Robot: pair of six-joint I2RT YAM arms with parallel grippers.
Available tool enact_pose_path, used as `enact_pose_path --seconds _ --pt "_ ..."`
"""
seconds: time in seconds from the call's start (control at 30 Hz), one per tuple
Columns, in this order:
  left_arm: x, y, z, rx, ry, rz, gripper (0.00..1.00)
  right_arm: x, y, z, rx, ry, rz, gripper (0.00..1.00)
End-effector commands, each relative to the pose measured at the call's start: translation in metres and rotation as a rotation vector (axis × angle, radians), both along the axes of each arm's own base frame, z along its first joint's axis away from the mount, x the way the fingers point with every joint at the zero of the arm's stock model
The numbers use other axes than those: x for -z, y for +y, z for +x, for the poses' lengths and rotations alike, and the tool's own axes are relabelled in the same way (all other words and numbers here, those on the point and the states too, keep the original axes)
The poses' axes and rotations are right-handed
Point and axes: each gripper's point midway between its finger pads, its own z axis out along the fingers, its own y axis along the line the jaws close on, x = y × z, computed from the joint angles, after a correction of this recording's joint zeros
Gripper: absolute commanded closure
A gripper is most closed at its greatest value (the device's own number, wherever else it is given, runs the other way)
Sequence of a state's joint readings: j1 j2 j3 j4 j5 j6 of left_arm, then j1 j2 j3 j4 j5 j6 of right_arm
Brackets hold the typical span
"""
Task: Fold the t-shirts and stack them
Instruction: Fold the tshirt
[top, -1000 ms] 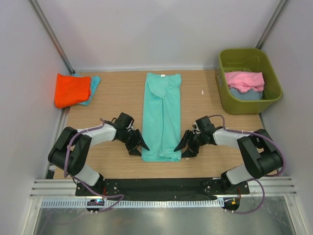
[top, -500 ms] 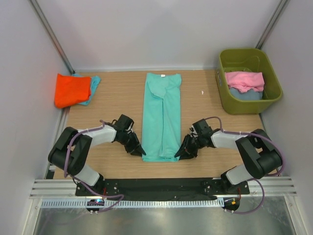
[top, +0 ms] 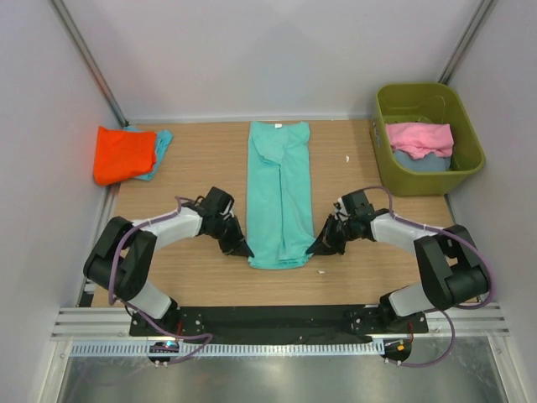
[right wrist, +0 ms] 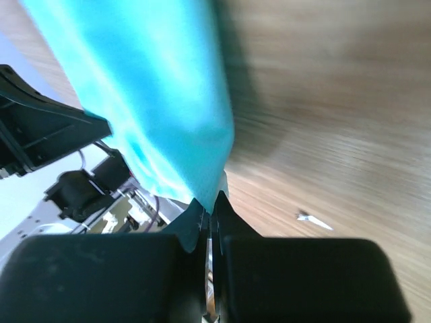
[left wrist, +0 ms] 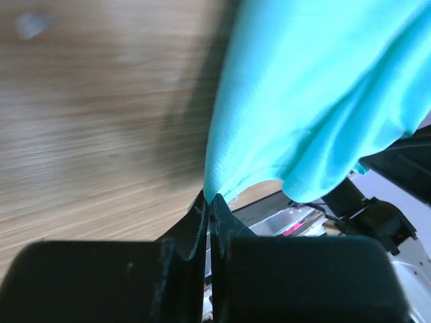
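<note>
Teal t-shirt [top: 279, 193] runs lengthwise away from left end effector [top: 246, 251] and right end effector [top: 312, 250], each clamping a hem corner.

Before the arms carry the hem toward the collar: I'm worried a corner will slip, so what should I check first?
1. Is the left gripper shut on a near corner of the teal t-shirt: ok.
2. Is the right gripper shut on the other near corner: ok.
3. Are both grips level across the hem: ok, judging by the top view.
4. Does the shirt lie as a straight narrow strip: ok.
5. Is nothing lying on the shirt between hem and collar: ok.
6. Is every cloth layer caught in each pinch: cannot tell.
</note>
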State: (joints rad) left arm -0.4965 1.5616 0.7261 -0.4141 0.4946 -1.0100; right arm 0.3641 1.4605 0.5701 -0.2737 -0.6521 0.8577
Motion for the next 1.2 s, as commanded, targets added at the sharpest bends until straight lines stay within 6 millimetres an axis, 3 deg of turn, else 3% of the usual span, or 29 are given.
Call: enact_pose_path --seconds 0.0,0.13,0.27,0.37,0.43,0.47,0.53,0.6,0.63,0.67,0.73,0.77,0.8,0.83,0.87,0.9,0.93,1.03,1.07,1.1,1.13,1.17 --pt "-0.049 -0.015 0.039 0.046 -0.175 -0.091 1.00 -0.042 -0.007 0.035 -0.027 -0.167 0.021 0.98" --pt "-0.067 -0.015 0.053 0.086 -0.213 -0.088 1.00 -0.077 -0.007 0.069 -0.046 -0.268 0.029 0.98" --pt "-0.081 -0.015 0.080 0.089 -0.268 -0.083 1.00 -0.096 -0.002 0.105 -0.043 -0.333 0.037 0.98" --pt "-0.101 -0.015 0.115 0.069 -0.340 -0.087 1.00 -0.110 0.001 0.136 -0.027 -0.376 0.049 0.98" --pt "-0.101 -0.010 0.135 0.047 -0.347 -0.079 1.00 -0.125 0.004 0.156 -0.024 -0.424 0.063 0.98" --pt "-0.113 -0.012 0.152 0.038 -0.386 -0.090 1.00 -0.120 0.005 0.163 -0.025 -0.415 0.062 0.98" --pt "-0.108 -0.005 0.174 0.014 -0.386 -0.073 1.00 -0.128 0.006 0.182 -0.013 -0.450 0.070 0.98" --pt "-0.120 -0.002 0.201 -0.004 -0.439 -0.075 1.00 -0.121 0.007 0.198 -0.003 -0.445 0.074 0.98" --pt "-0.109 0.000 0.213 -0.010 -0.426 -0.063 1.00 -0.127 0.008 0.210 0.001 -0.469 0.080 0.98" --pt "-0.119 0.001 0.229 -0.022 -0.463 -0.068 1.00 -0.115 0.008 0.218 0.003 -0.449 0.076 0.98" --pt "-0.104 0.000 0.244 -0.019 -0.456 -0.062 1.00 -0.118 0.010 0.239 0.013 -0.485 0.086 0.98" --pt "-0.108 -0.002 0.258 -0.022 -0.486 -0.070 1.00 -0.102 0.011 0.249 0.016 -0.470 0.086 0.98" --pt "-0.105 -0.003 0.266 -0.022 -0.491 -0.077 1.00 -0.108 0.012 0.262 0.019 -0.503 0.092 0.98" --pt "-0.086 -0.004 0.274 -0.021 -0.466 -0.079 1.00 -0.101 0.012 0.271 0.024 -0.505 0.093 0.98" --pt "-0.089 -0.007 0.289 -0.020 -0.509 -0.090 1.00 -0.086 0.013 0.286 0.032 -0.517 0.091 0.98" --pt "-0.085 -0.007 0.300 -0.022 -0.533 -0.080 1.00 -0.085 0.015 0.301 0.039 -0.548 0.094 0.98" --pt "-0.064 -0.004 0.311 -0.029 -0.526 -0.050 1.00 -0.081 0.015 0.311 0.046 -0.566 0.094 0.98" --pt "-0.076 -0.002 0.360 -0.040 -0.686 0.003 0.97 -0.076 0.017 0.347 0.035 -0.654 0.089 0.98" --pt "-0.073 0.000 0.372 -0.043 -0.711 0.027 0.91 -0.075 0.017 0.352 0.012 -0.674 0.079 0.96" --pt "-0.087 0.005 0.387 -0.068 -0.768 0.059 0.80 -0.082 0.018 0.362 0.006 -0.713 0.073 0.90" --pt "-0.097 0.006 0.393 -0.071 -0.803 0.066 0.76 -0.088 0.016 0.366 0.005 -0.730 0.059 0.68" --pt "-0.112 0.007 0.395 -0.064 -0.843 0.078 0.70 -0.091 0.011 0.367 0.005 -0.743 0.030 0.60"
